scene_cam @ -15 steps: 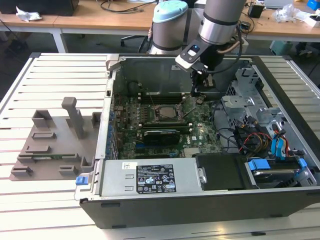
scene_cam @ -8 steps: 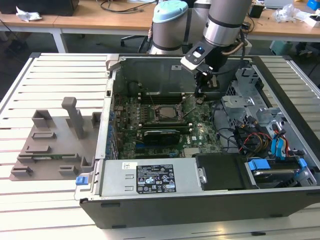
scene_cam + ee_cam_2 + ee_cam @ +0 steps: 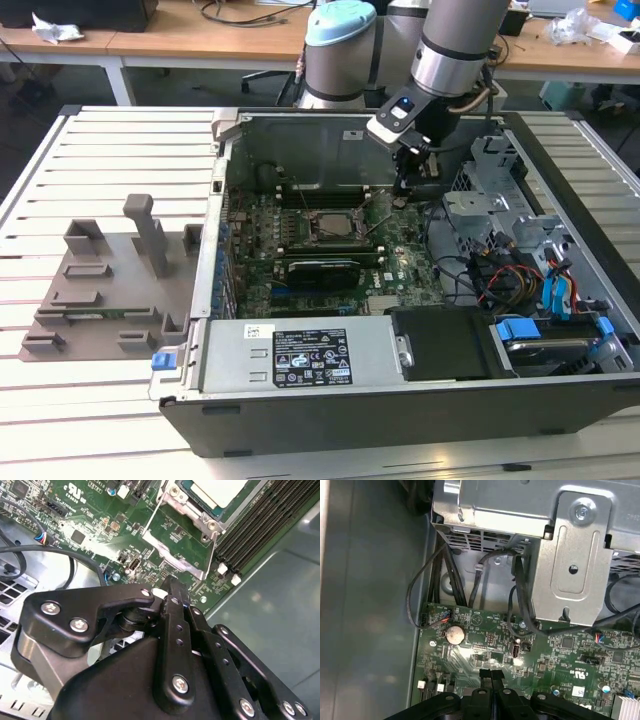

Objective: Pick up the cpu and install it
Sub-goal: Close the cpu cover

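we find the end effector [image 3: 399,192] clenched: in the first wrist view its two black fingertips [image 3: 485,673] meet along a thin seam and nothing sits between them. it hangs low inside the open case [image 3: 300,430], tips just above the green board [image 3: 400,262], near the board's edge on the exterior view's right.

in the first wrist view the board area nearest the tips carries small chips, and a round silver battery [image 3: 454,635] lies a little further off. past that, black cables [image 3: 417,597] run up towards a grey metal cage [image 3: 572,555].

the cpu [image 3: 337,226] is not in the grip. we see its pale silver top lying flat in the socket near the middle of the board, to the exterior view's left of the end effector and apart from it. in the second wrist view the cpu [image 3: 220,490] sits inside the metal socket frame, with black memory slots [image 3: 260,525] running alongside.

in the exterior view a black card [image 3: 320,270] stands just in front of the socket, and a silver power supply [image 3: 300,360] fills the near side of the case. the arm [image 3: 455,45] comes down from behind the case. the case rests on a white slatted worktop [image 3: 110,150], and a grey fixture [image 3: 105,295] stands on the exterior view's left.
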`<state>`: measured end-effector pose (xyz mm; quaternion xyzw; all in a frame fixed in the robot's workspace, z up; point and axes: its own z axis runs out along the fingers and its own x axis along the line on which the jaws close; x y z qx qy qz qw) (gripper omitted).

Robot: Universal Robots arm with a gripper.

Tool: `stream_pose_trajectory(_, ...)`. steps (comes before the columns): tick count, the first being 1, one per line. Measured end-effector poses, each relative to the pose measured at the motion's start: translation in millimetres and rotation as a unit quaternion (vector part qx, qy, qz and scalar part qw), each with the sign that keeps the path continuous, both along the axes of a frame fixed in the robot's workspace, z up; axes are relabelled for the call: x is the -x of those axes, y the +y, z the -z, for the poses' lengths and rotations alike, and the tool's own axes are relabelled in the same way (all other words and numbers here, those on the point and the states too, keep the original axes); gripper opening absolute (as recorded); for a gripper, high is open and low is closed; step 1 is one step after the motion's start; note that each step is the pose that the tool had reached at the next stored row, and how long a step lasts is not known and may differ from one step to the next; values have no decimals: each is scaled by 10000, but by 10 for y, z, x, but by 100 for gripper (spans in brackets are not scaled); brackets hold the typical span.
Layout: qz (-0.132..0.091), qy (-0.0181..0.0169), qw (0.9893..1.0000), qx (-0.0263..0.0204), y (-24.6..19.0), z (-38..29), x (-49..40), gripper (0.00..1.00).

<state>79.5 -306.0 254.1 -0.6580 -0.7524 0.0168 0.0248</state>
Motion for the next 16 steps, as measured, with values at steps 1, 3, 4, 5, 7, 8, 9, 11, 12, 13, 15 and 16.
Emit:
stream_pose_trajectory(1, 0, 0, 10000, 0, 0, 46, 0, 11)
stream_pose_trajectory(3, 4, 0, 10000, 11, 0, 107, 8, 11)
stream_pose_trajectory(4, 4, 0, 10000, 12, -1, 110, 19, 11)
stream_pose_trajectory(5, 4, 0, 10000, 11, -2, 112, 43, 11)
stream_pose_trajectory(7, 4, 0, 10000, 12, -3, 112, 63, 11)
stream_pose_trajectory(8, 4, 0, 10000, 11, -3, 112, 75, 11)
stream_pose_trajectory(9, 4, 0, 10000, 11, -3, 113, 81, 11)
stream_pose_trajectory(11, 4, 0, 10000, 11, -3, 113, 103, 11)
stream_pose_trajectory(12, 4, 0, 10000, 11, -2, 113, 112, 11)
stream_pose_trajectory(13, 4, 0, 10000, 11, -2, 113, 131, 11)
stream_pose_trajectory(15, 4, 0, 10000, 11, -3, 113, 144, 11)
stream_pose_trajectory(16, 4, 0, 10000, 11, -3, 113, 149, 11)
